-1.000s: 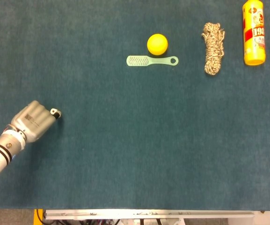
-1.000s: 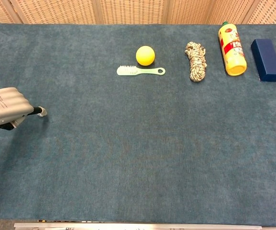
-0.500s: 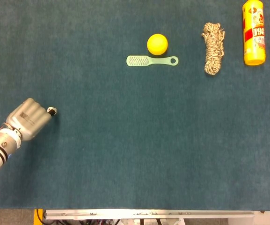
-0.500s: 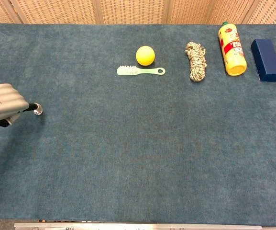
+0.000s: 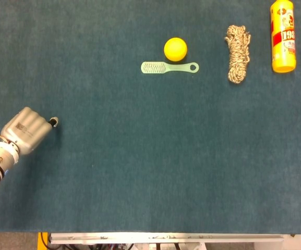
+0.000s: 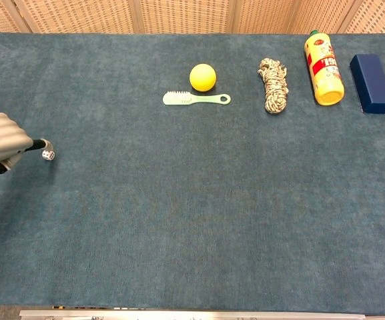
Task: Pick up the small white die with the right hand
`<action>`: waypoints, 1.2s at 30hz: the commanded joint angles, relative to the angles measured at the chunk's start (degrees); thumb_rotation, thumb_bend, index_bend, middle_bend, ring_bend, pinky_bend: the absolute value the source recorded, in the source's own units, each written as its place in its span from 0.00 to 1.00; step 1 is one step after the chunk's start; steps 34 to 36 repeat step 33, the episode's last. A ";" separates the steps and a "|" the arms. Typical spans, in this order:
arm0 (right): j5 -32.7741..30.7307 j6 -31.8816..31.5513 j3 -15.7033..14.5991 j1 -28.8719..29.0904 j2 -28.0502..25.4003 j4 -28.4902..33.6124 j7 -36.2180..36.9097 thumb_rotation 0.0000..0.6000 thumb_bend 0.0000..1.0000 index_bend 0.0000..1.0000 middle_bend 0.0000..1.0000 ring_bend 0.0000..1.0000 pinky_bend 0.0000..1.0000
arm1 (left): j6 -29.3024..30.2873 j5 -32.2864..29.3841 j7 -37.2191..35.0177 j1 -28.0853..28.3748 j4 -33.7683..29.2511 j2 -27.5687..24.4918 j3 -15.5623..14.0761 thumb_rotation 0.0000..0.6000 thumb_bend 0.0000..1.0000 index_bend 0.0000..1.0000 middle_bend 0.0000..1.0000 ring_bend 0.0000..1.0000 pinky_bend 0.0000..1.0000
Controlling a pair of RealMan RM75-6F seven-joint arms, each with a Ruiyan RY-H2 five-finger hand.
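The small white die [image 6: 48, 155] sits at the far left of the teal table, a tiny pale cube with dark dots. It is pinched at the fingertips of my left hand [image 6: 2, 147], whose grey fingers are curled in like a fist. From the head camera the same left hand [image 5: 26, 128] comes in from the lower left, and the die [image 5: 54, 121] shows just past its fingertips. Whether the die is lifted off the cloth or touching it is not clear. My right hand appears in neither view.
At the back stand a yellow ball [image 5: 175, 49], a pale green brush [image 5: 169, 67], a coil of rope [image 5: 237, 53], a yellow bottle [image 5: 283, 35] and a dark blue box [image 6: 371, 73]. The table's front edge [image 5: 166, 237] runs along the bottom.
My left hand has drawn back to the left and slightly away, and the die has travelled left with its fingertips.
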State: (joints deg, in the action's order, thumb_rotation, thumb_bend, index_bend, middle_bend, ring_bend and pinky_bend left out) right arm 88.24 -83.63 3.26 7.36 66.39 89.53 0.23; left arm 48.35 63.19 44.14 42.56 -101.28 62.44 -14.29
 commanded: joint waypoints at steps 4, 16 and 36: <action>0.10 -0.96 0.22 -0.38 -0.34 0.17 0.45 1.00 0.34 0.74 0.51 0.45 0.56 | 8.99 10.67 -11.20 -4.90 -1.86 -1.09 2.67 1.00 1.00 0.15 1.00 0.79 0.83; 0.39 -2.29 0.43 -0.91 -0.54 0.12 0.37 1.00 0.34 0.74 0.51 0.45 0.56 | 26.09 16.89 -19.21 -17.23 -5.02 -4.07 3.56 1.00 0.37 0.13 0.53 0.50 0.73; -0.44 -0.70 0.60 -0.29 0.64 -0.82 -1.33 1.00 0.34 0.74 0.51 0.45 0.56 | 38.83 18.56 -29.53 -31.46 -1.98 -3.58 4.89 1.00 0.25 0.23 0.31 0.31 0.58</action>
